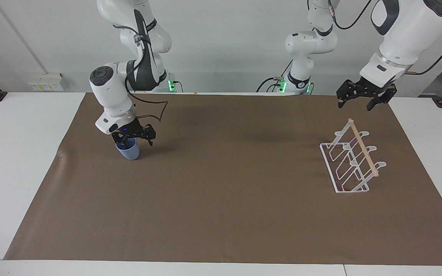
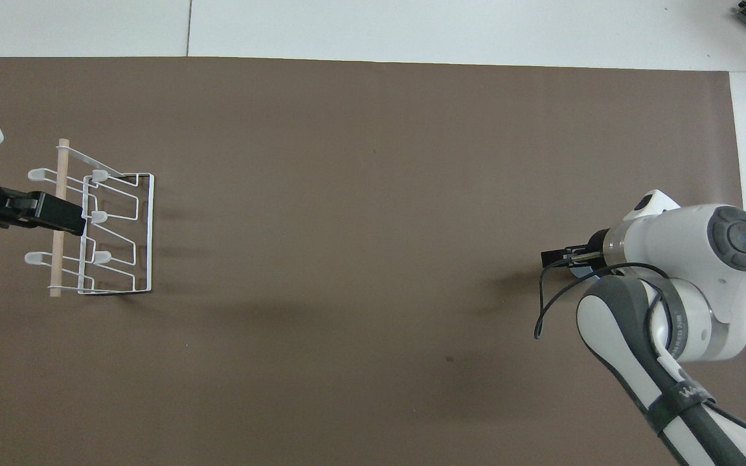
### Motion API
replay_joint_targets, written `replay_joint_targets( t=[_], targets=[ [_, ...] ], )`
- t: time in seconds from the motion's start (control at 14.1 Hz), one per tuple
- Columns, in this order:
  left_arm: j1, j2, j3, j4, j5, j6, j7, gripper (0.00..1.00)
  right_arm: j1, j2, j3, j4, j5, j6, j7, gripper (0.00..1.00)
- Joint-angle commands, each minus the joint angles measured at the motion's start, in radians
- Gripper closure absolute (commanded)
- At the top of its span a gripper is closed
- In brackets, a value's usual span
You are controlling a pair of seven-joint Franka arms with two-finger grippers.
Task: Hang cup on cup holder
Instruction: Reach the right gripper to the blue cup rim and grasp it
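Note:
The light-blue cup (image 1: 130, 151) stands upright on the brown mat toward the right arm's end of the table. My right gripper (image 1: 134, 142) is open and down at the cup's rim, one finger at or inside the rim and the other outside it. In the overhead view the right gripper (image 2: 557, 259) covers nearly all of the cup (image 2: 578, 272). The white wire cup holder (image 1: 353, 163) with its wooden dowel stands toward the left arm's end, and shows in the overhead view (image 2: 117, 226) too. My left gripper (image 1: 354, 104) waits open in the air above the holder (image 2: 56, 215).
A brown mat (image 1: 221, 199) covers most of the white table (image 1: 17, 153). A black cable (image 2: 551, 304) loops off the right arm's wrist beside the cup.

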Motion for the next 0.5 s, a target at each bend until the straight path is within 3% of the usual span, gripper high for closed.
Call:
replay_joint_targets(
  t=[0.0, 0.21, 0.43],
  targets=[
    [0.012, -0.021, -0.008, -0.020, 0.018, -0.006, 0.007, 0.00, -0.011, -0.008, 0.005, -0.015, 0.003, 0.016, -0.008, 0.53],
    [0.012, -0.021, -0.008, -0.020, 0.018, -0.006, 0.007, 0.00, -0.010, -0.010, 0.005, -0.015, 0.003, 0.007, 0.004, 1.00],
    [0.012, -0.021, -0.008, -0.020, 0.018, -0.006, 0.007, 0.00, -0.010, -0.008, 0.006, -0.011, 0.003, 0.001, 0.004, 1.00]
  ],
)
